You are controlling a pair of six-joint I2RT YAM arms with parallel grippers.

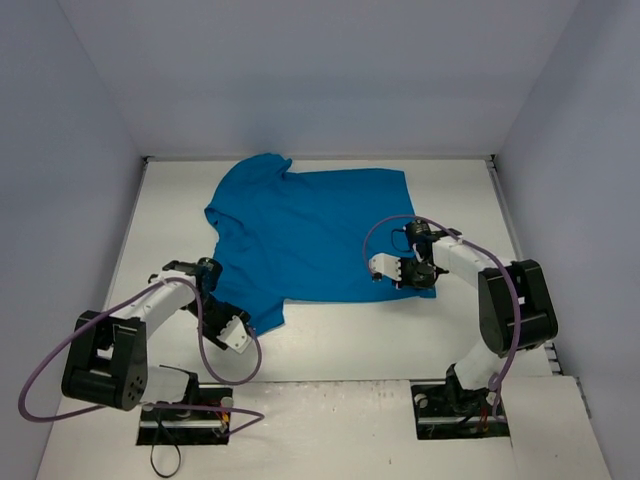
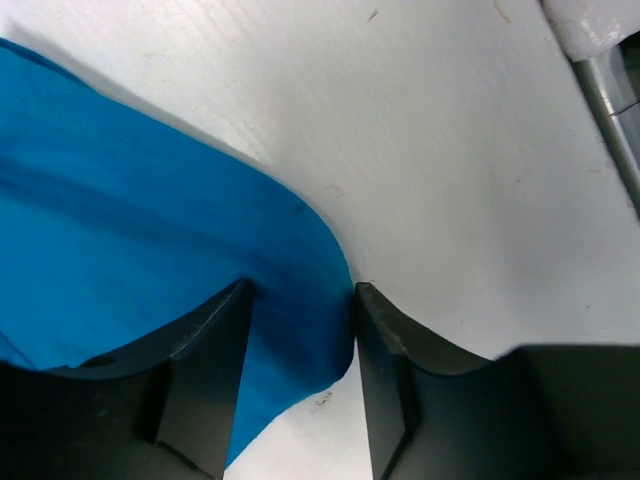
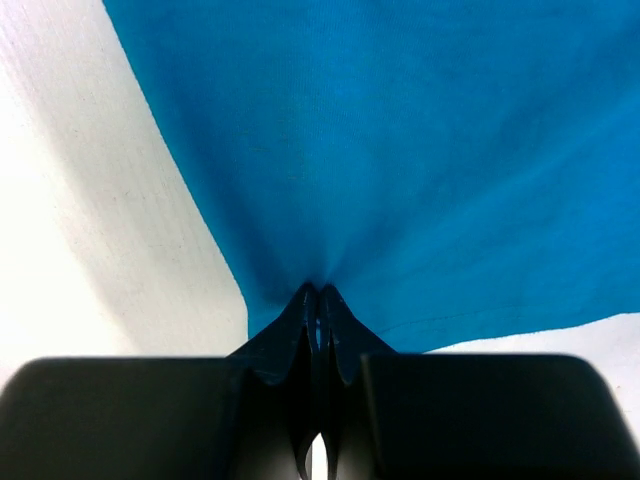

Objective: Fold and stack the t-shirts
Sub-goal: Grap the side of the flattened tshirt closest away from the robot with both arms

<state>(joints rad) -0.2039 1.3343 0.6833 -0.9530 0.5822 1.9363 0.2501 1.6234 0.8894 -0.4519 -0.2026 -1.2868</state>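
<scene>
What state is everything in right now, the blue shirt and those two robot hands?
t-shirt, spread out, not yet folded.
left hand, open, straddling a shirt corner.
right hand, shut, pinching the shirt near its edge.

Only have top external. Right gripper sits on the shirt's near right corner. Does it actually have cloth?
Observer: Yes. In the right wrist view the right gripper is shut on the t-shirt, and the cloth puckers into its tips.
Operator: Left one?
Observer: In the left wrist view the left gripper is open, with a rounded edge of the shirt lying between its jaws.
Operator: Centred on the cloth?
Observer: No. The cloth's edge stops at one jaw; beyond it is bare table.
</scene>
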